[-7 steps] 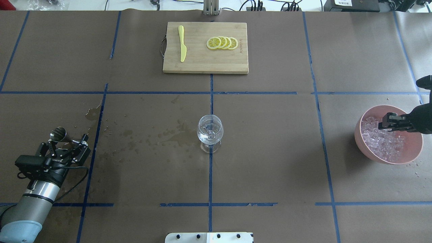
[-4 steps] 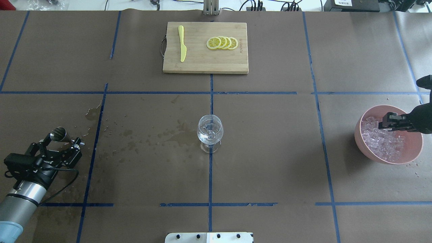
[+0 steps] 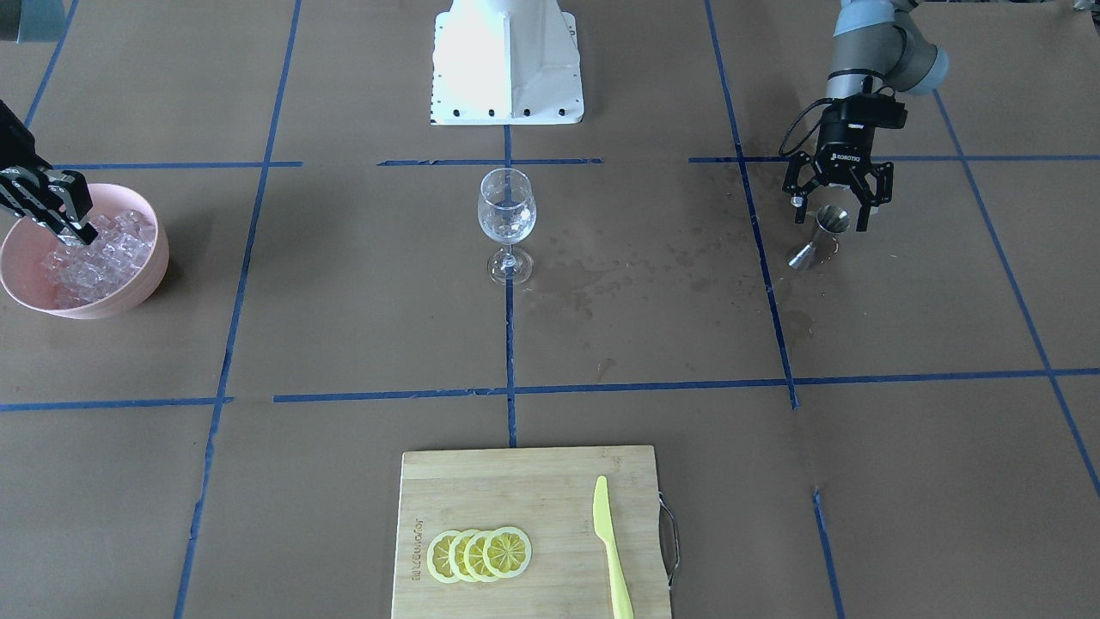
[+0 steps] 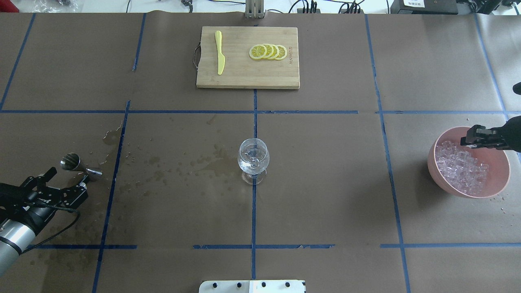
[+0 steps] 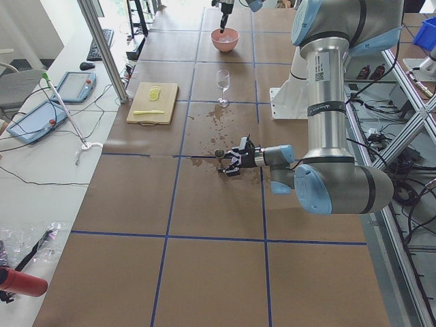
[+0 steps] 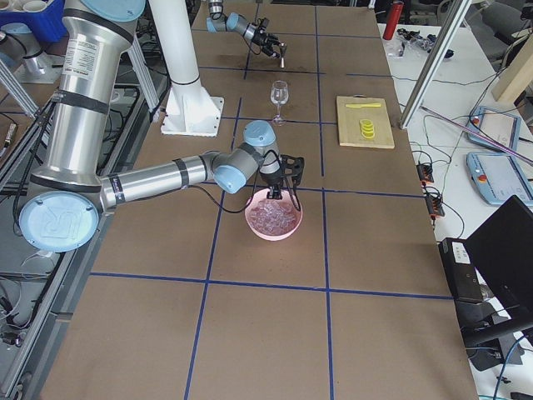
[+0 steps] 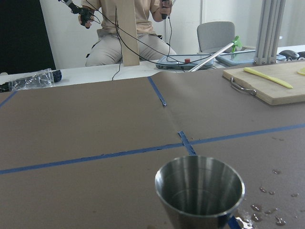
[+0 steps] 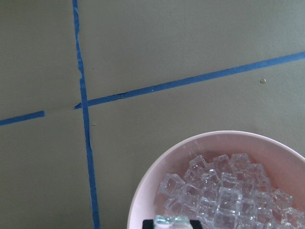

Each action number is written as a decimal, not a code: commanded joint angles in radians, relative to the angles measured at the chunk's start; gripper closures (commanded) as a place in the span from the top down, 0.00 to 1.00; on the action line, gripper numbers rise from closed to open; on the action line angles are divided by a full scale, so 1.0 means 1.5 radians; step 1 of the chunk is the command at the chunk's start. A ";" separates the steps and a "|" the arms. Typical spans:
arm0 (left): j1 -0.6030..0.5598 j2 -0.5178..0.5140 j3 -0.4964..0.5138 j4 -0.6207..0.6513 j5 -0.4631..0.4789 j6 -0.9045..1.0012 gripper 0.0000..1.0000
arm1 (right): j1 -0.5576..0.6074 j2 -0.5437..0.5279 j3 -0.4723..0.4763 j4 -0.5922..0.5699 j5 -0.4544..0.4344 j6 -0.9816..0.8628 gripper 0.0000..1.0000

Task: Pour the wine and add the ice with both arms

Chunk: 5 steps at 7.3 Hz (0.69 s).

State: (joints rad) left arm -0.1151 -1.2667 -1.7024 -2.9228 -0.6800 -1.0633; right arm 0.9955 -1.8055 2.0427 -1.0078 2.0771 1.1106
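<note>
brown paper with blue tape lines covers the counter (image 4: 325, 183), blotched with wet spots between the jigger (image 4: 79, 165) and the wine glass (image 4: 253, 158) at the middle. the wine (image 3: 505, 230) sits as a little clear liquid low in that glass. the ice (image 4: 460, 167) is heaped in the pink bowl (image 4: 468, 193) far off on the right.

the left fingers (image 4: 68, 179) are spread wide and hold nothing, with the jigger standing free just beside them. the right fingers (image 4: 465, 141) hang over the bowl's far rim, pinched narrow on one ice cube (image 8: 170, 220).

my worry is the trip to the glass. a wet cube in a thin pinch could slip out over the paper, and one let go from too high could splash the wine or rock the stemmed glass. a careless swing on the left could knock the jigger over.

the right wrist and front cameras show the cube between the tips; from overhead those fingers look like a dark block. the left wrist camera looks into the jigger, which seems empty, and the front camera best shows how wide the left fingers are.
</note>
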 commanded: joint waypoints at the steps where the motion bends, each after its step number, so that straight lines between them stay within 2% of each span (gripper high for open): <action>1: 0.000 0.074 -0.072 0.004 -0.136 -0.001 1.00 | 0.029 0.004 0.042 0.000 0.001 0.000 0.00; 3: 0.000 0.118 -0.125 0.004 -0.254 -0.001 1.00 | 0.040 0.055 0.055 -0.002 0.023 0.002 0.00; 5: -0.004 0.161 -0.175 0.005 -0.378 -0.003 1.00 | 0.039 0.140 0.052 -0.031 0.088 0.041 0.00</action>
State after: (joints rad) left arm -0.1178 -1.0627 -1.9228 -2.9152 -1.1348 -1.0659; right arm 1.0530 -1.6769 2.1197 -1.0223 2.1575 1.1317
